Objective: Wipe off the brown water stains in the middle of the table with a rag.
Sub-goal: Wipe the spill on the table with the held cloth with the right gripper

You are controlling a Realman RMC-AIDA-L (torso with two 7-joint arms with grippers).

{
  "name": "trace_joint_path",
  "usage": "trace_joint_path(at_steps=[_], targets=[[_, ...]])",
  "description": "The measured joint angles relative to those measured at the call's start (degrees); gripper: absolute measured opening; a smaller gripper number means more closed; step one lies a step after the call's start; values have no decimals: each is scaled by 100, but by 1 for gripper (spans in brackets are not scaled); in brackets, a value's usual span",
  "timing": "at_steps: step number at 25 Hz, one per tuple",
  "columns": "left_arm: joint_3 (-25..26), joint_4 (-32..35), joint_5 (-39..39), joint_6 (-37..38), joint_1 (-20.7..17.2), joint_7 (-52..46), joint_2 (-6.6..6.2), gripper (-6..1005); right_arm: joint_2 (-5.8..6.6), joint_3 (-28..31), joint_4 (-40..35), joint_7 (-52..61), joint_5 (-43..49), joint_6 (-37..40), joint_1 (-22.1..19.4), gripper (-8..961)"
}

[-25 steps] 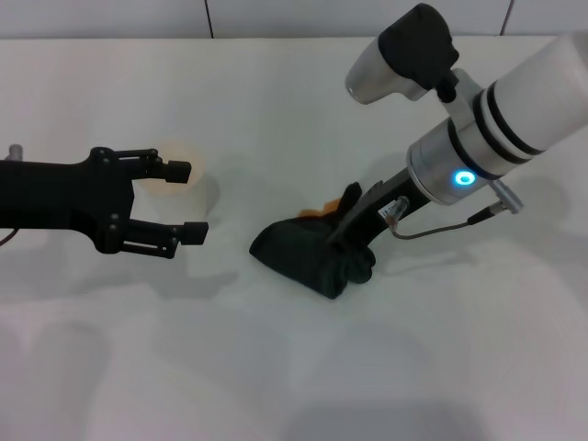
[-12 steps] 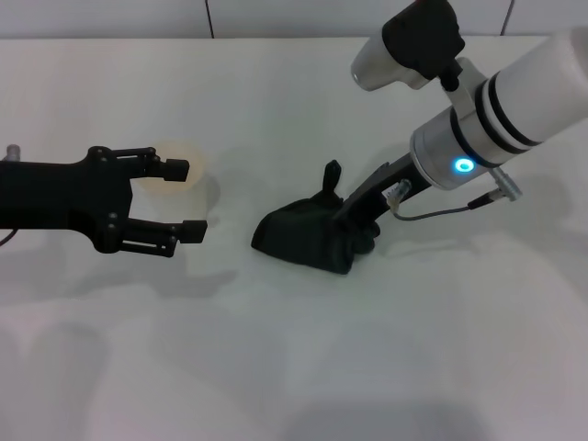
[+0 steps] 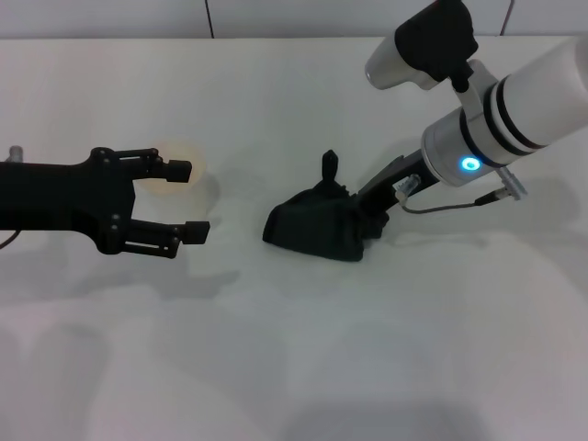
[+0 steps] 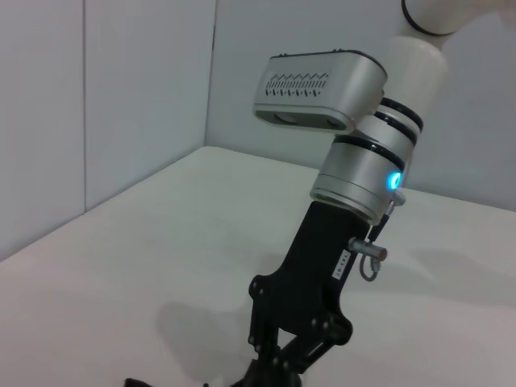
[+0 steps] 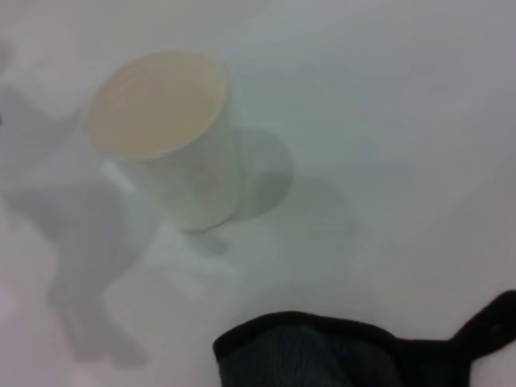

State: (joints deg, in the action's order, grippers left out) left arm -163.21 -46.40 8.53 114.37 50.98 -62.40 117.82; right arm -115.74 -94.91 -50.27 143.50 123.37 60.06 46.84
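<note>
Mid-wipe: my right gripper (image 3: 367, 213) is pressing the rag (image 3: 317, 230) onto the middle of the table (image 3: 294, 367).

Its fingers are clamped on the black wad, which is hiding any brown water stains. I am judging another pass comes next, then a lift to check. My left gripper (image 3: 184, 200) is hovering spread apart by the cup (image 5: 161, 133).

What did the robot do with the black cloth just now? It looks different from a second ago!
The right gripper dragged the rag across the table, toward the robot's right and a little farther away. An orange spot that peeked out behind the rag earlier is hidden now. The left gripper stayed open beside the cup, which didn't move.
</note>
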Motion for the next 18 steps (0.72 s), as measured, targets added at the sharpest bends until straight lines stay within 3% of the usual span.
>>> trace_joint_path(at_steps=[18], targets=[[0, 0, 23, -13, -25, 0, 3, 891, 29, 273, -10, -7, 19, -290, -105, 57]])
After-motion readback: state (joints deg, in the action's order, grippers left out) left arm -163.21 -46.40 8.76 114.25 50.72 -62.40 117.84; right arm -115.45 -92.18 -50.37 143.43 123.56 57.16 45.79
